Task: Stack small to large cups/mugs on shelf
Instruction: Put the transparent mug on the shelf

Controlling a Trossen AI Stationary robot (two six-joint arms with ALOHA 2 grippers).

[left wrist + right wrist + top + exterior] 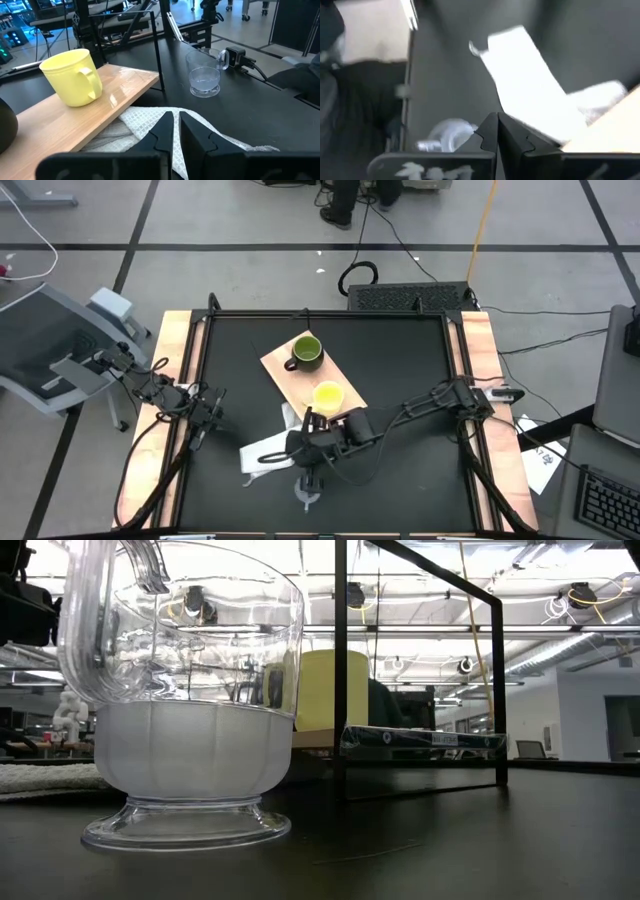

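Right gripper (497, 120), closed and empty, hovers beside the clear cup (204, 75) (left gripper (173, 117) idles apart); next I open, grasp.

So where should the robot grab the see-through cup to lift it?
Probably by the rim, coming straight down from above. The clear cup stands upright on the black table with its mouth open, so one finger could slip inside and one outside the thin wall. Pick the side away from its handle, which sticks out near the top.
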